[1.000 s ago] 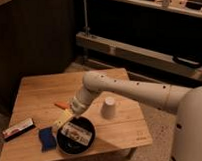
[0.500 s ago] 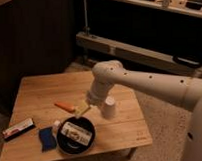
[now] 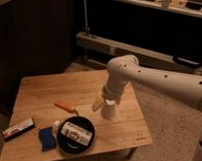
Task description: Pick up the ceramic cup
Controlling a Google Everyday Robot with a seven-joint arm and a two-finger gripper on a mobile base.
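Observation:
The ceramic cup [image 3: 109,112] is a small plain white tapered cup. It stands on the wooden table [image 3: 54,88], right of the middle. My gripper [image 3: 100,103] hangs from the white arm [image 3: 144,79], which reaches in from the right. The gripper is well above the cup, and the wrist covers the cup's rim. The round black bowl [image 3: 62,142] sits to the front left of the cup with a white packet [image 3: 75,131] lying in it.
An orange stick-like item [image 3: 63,106] lies left of the cup. A blue sponge [image 3: 46,138], a small white bottle [image 3: 56,125] and a dark wrapped bar [image 3: 19,128] lie at the front left. A dark cabinet and a low ledge stand behind the table.
The arm has swung right, from over the black bowl to the cup, and the gripper now hovers well above the cup. The cup has not moved.

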